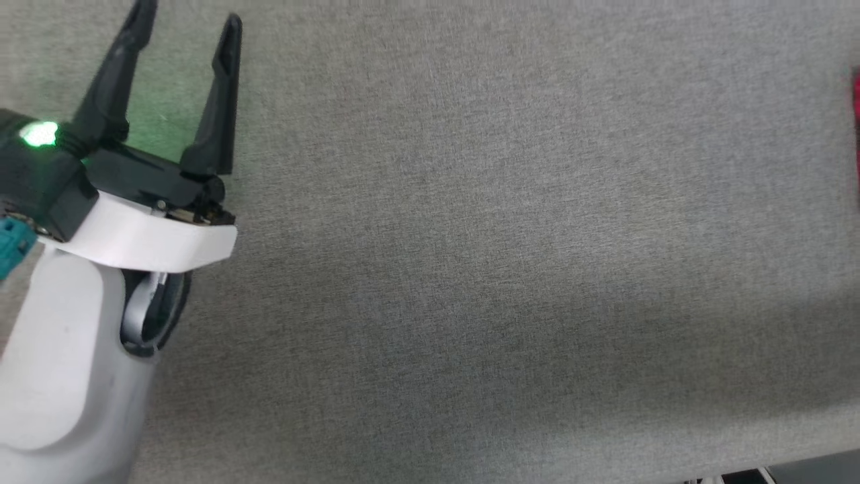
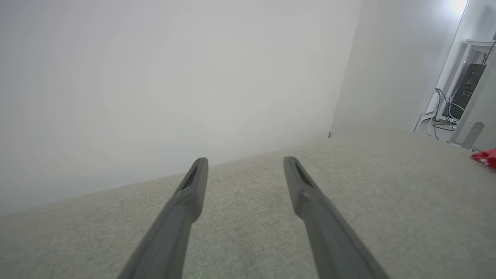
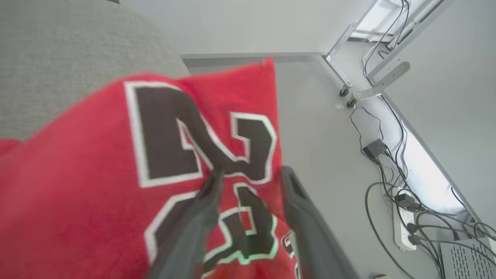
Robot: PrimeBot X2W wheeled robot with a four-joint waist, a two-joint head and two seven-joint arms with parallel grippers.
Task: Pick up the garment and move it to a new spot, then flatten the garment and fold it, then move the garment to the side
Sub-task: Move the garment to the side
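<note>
A grey fabric-covered table [image 1: 470, 269] spreads before the robot, its near edge showing at the lower right of the head view. At the near left, a pale forearm [image 1: 54, 349] reaches over the cloth and ends in the left gripper [image 1: 185, 27], with a green light [image 1: 40, 133] glowing at its base. Its two long dark fingers [image 2: 186, 209] stand wide apart with nothing between them, above bare fabric.

Well apart from that arm, at the table's right side, is the garment [image 3: 77, 174]. It shows as a thin red sliver at the right edge of the head view and as a small red patch at the right of the left wrist view. From the right wrist it is seen close up: soft red cloth bearing a black emblem [image 3: 162, 131] outlined in white. The right gripper [image 3: 252, 174] hangs directly over that emblem with its fingers parted, red fabric visible in the gap and no cloth pinched between the tips. The left part of the shirt is seen over the grey table, while its right part is seen against the floor [image 3: 317, 155] past the table's edge. The blur makes it impossible to tell whether that part lies flat or hangs.

Farther right, cables [image 3: 387, 201] trail across the floor to a power strip [image 3: 403, 232], beside a metal frame on castors [image 3: 350, 83]. A plain white wall [image 2: 155, 77] stands behind the table's far edge.
</note>
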